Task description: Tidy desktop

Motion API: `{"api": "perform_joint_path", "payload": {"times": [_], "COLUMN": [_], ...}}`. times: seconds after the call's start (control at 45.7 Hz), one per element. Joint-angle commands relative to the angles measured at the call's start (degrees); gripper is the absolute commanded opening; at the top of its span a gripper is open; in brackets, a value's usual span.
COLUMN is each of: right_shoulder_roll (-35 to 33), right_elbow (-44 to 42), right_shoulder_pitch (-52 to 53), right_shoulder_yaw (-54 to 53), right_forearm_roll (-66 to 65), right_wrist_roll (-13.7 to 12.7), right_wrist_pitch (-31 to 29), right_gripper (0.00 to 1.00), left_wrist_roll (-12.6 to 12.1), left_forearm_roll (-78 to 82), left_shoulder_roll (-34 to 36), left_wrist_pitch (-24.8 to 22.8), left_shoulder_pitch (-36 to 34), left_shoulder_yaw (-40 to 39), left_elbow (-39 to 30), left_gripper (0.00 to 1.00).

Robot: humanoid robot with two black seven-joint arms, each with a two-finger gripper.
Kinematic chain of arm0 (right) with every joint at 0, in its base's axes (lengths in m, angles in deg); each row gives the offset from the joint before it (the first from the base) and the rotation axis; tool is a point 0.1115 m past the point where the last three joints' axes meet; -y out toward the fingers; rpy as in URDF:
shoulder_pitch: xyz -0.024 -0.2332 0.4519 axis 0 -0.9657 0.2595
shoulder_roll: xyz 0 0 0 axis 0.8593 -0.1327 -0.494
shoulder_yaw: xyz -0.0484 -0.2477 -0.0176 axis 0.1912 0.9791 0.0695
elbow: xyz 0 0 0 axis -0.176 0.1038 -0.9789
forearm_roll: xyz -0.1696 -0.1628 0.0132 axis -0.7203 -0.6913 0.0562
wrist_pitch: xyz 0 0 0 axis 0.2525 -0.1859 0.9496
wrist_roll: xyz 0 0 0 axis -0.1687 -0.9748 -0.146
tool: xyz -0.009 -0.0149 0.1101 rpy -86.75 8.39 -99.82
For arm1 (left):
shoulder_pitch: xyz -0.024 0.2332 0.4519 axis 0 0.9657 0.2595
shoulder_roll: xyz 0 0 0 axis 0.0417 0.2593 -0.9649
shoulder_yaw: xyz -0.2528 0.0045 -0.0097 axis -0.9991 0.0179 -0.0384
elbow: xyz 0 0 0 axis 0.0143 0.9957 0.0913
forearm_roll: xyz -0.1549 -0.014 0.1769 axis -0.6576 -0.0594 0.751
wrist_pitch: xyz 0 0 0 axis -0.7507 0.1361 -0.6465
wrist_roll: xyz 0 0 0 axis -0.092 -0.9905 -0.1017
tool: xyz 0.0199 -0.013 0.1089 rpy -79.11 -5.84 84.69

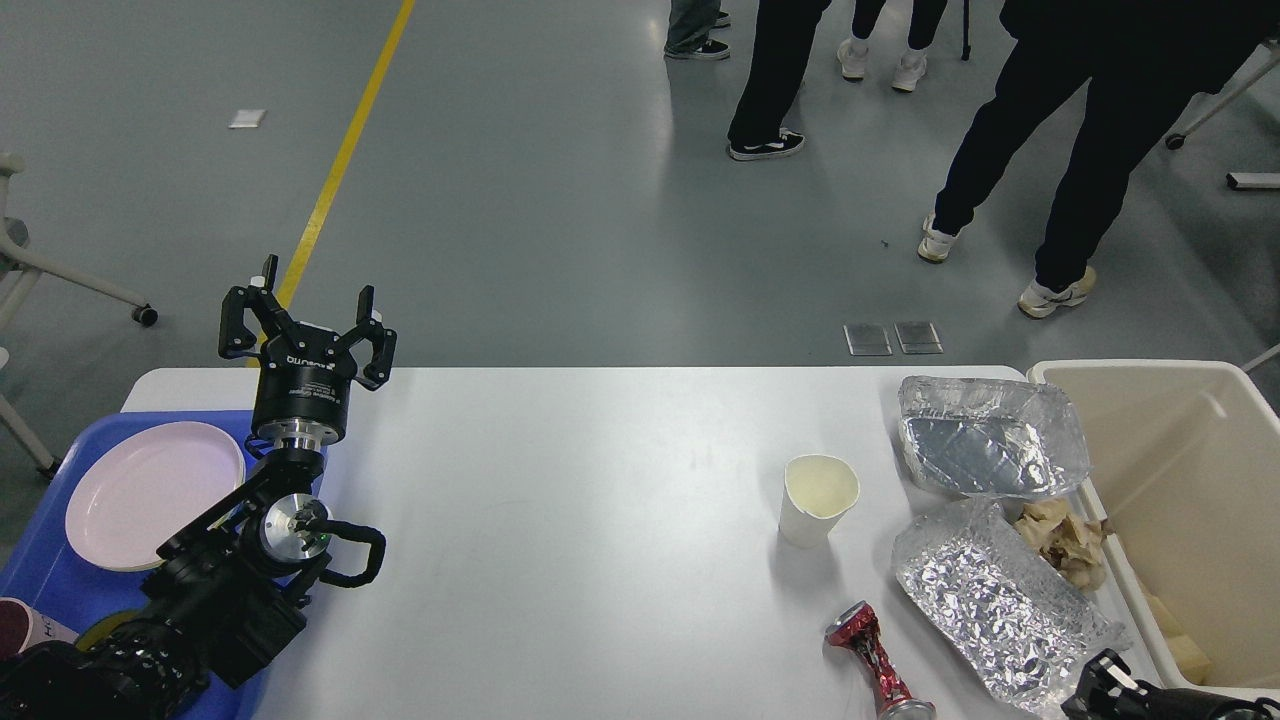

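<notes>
While the left gripper [307,310] hangs splayed and empty — the right gripper's [1100,680] state unreadable — the foil tray [1005,615] at the desktop's [560,500] right edge could slide off.

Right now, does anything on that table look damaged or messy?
Yes. A crushed red can lies on its side near the desktop's front edge. Beside it sit two crumpled foil trays and a wad of brown paper.

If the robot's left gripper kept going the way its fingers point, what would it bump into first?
Probably nothing: the open left gripper points up and away, past the far edge of the large white desktop, toward bare grey floor. Depth is hard to judge.
</notes>
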Motion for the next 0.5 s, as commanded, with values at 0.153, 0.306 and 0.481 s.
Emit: {"api": "perform_joint_path", "payload": {"times": [0.153,0.306,0.481], "right_shoulder_roll": [-1.92,-3.32,-12.19], "right_elbow": [-2.00,-8.07,-9.13], "right_shoulder_pitch": [-0.43,0.27,6.32], "right_shoulder_yaw": [0.40,0.13,-0.13], "right_forearm_roll": [-2.77,-2.85,-4.69], "right_wrist_roll": [-0.28,-0.37,-0.46], "right_wrist_pitch": [0.04,-0.04,-8.46], "right_gripper": [0.00,0.00,0.00], "left_wrist_roll": [0.00,0.00,0.00], "left_forearm_roll": [0.00,0.00,0.00], "left_shoulder_roll": [-0.02,-0.02,-0.02], "left_wrist_pitch": [0.00,0.00,0.00], "left_shoulder_pitch": [0.00,0.00,0.00], "left_shoulder_yaw": [0.00,0.00,0.00], "left_elbow": [0.00,0.00,0.00], "left_gripper": [0.97,0.97,0.97]}}
